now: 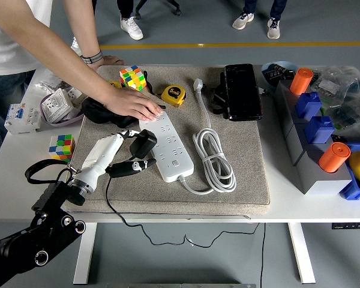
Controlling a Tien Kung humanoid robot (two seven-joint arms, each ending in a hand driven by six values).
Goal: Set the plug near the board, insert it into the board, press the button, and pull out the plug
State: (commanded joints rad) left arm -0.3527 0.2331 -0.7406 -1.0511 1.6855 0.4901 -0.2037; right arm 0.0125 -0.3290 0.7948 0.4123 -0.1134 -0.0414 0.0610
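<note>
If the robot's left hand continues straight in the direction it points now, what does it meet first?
The left hand points right and slightly away, holding the black plug. Going straight on, the plug would likely meet the white power strip first, near its left edge. Height above the strip is unclear from this one view.

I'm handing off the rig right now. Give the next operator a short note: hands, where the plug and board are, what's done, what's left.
Left hand: holds the black plug at the left edge of the white power strip, tilted, not seated.
Right hand: out of view.
A person's hand presses down the strip's far end on the grey mat.
Done: plug brought to the board.
Left: insert it, press the button, pull the plug out.
</note>
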